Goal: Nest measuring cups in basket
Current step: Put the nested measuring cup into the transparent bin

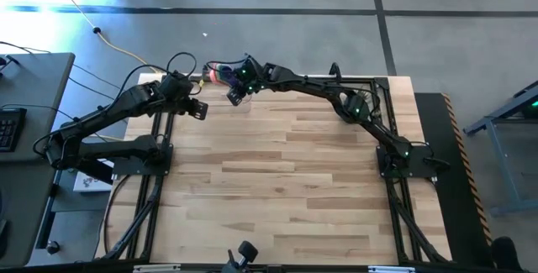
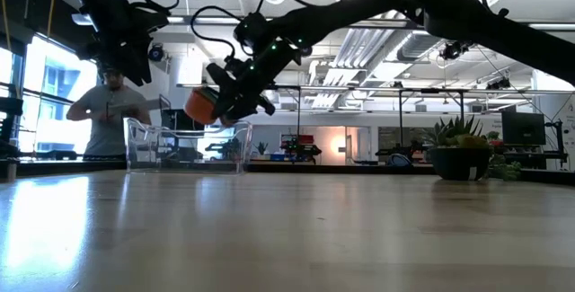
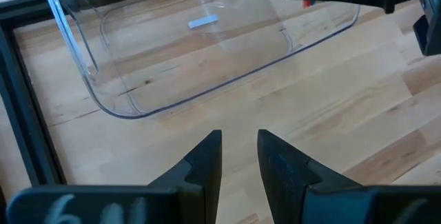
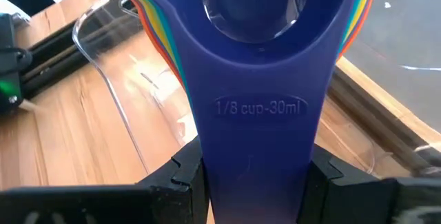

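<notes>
The measuring cups (image 4: pixel 258 58) are nested in one stack, a blue-purple one marked "1/8 cup-30ml" on top with red, orange, yellow and green rims fanned under it. My right gripper (image 4: pixel 256 176) is shut on the stack and holds it over the clear basket (image 2: pixel 184 146). In the low view the stack shows as an orange bowl (image 2: pixel 199 105) just above the basket's rim. The basket (image 3: pixel 207 52) stands on its bottom at the table's far left. My left gripper (image 3: pixel 239 158) hovers open just short of the basket's near wall, with nothing between its fingers. My right gripper pinches the stacked handles (image 4: pixel 258 148) between its two fingers (image 4: pixel 186 172), which press on the handles' two long edges. The fingers lie along the handles and slant down from the table's right side. The stack is lifted clear, bowls ahead of the fingers, over the basket.
A small potted plant (image 2: pixel 460 153) stands at the table's far right. A black frame rail (image 3: pixel 27 114) runs along the table's edge beside the basket. Bare wood (image 1: pixel 286 189) spreads over the middle and near side. A person (image 2: pixel 108 103) stands in the room beyond.
</notes>
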